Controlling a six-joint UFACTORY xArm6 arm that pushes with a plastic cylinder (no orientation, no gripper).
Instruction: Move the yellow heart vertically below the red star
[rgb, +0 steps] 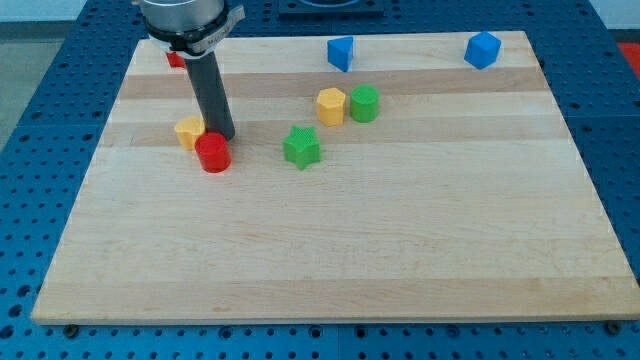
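Observation:
A yellow block (187, 131), probably the heart, lies at the board's left, partly hidden behind my rod. My tip (224, 137) sits just right of it, touching or nearly touching, and just above a red cylinder (212, 154). A small red block (175, 59), its shape hidden by the arm, lies near the view's top left, almost straight above the yellow block.
A green star (301, 147) lies right of the red cylinder. A yellow hexagon (331, 105) and a green cylinder (364, 103) sit side by side near the middle. Two blue blocks (341, 52) (482, 49) lie along the top edge of the wooden board (400, 250).

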